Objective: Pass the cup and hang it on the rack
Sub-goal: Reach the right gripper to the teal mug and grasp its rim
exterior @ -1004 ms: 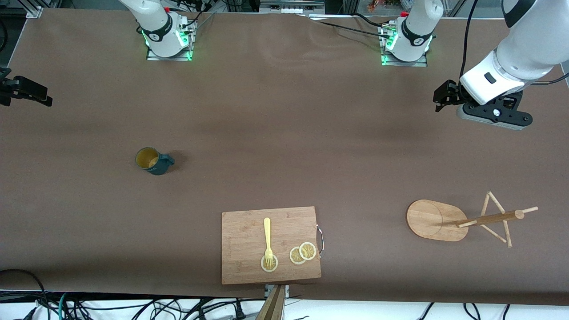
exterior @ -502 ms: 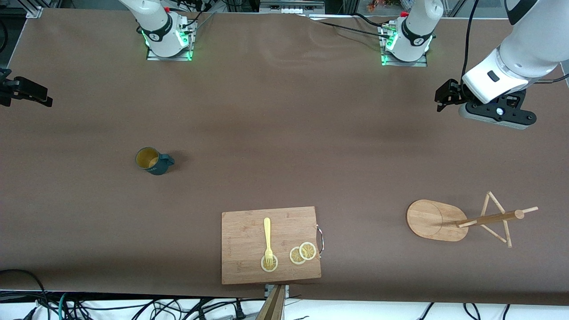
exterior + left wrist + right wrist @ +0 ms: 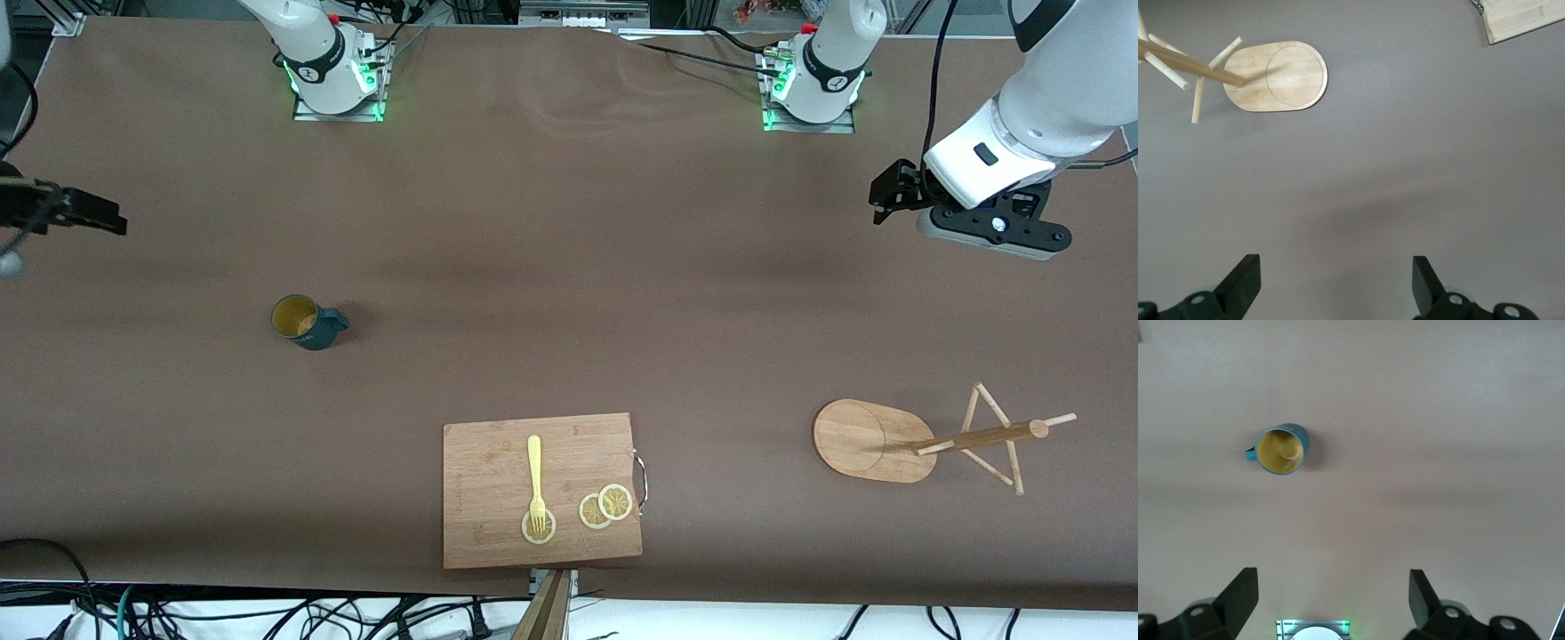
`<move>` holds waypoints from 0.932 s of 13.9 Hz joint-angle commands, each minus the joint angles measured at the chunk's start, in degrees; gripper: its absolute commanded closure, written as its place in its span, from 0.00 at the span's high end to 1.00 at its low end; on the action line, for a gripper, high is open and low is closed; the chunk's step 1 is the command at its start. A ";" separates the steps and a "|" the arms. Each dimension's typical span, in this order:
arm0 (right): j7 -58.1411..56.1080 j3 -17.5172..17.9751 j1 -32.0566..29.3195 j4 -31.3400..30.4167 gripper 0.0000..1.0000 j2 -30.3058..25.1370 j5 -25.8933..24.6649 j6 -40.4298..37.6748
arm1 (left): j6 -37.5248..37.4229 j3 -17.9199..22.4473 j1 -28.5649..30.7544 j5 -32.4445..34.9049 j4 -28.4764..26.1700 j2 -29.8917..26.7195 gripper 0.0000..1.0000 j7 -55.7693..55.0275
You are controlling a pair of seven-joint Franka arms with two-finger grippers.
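Note:
The cup (image 3: 307,322), a small dark teal mug with a yellowish inside, stands upright on the brown table toward the right arm's end, its handle pointing toward the table's middle. In the right wrist view the cup (image 3: 1280,450) lies well clear of my open right gripper (image 3: 1333,593). That right gripper (image 3: 107,218) hovers over the table's edge at the right arm's end. The bamboo rack (image 3: 871,440) stands toward the left arm's end, nearer the front camera. My left gripper (image 3: 882,197) hangs open over bare table; its wrist view shows the rack (image 3: 1281,79) far from the left gripper (image 3: 1336,280).
A wooden cutting board (image 3: 540,489) lies near the front edge, in the middle, with a yellow fork (image 3: 535,476) and lemon slices (image 3: 606,507) on it. One corner of the board (image 3: 1525,17) shows in the left wrist view. Cables run along the table's front edge.
My right gripper has moved a little farther in over the table from its end. The left gripper has not moved. Cup and rack have not moved.

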 commanded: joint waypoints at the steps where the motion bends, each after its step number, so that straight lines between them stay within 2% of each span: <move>1: 0.57 0.85 -0.21 0.00 1.00 4.62 -0.45 2.84 | -1.35 -0.04 -0.06 1.93 2.21 1.04 1.00 -0.47; 5: 1.53 1.11 0.93 -1.75 1.00 10.52 2.36 9.52 | -1.35 0.05 -0.06 1.93 2.21 1.04 1.00 -0.47; 8: 7.15 1.11 3.12 -10.87 1.00 10.71 2.71 21.19 | -1.35 0.05 -0.06 1.84 2.21 1.04 1.00 -0.56; 13: 7.51 1.20 3.66 -23.28 1.00 9.75 2.80 35.80 | -1.35 0.05 -0.06 1.84 2.21 1.04 1.00 -0.47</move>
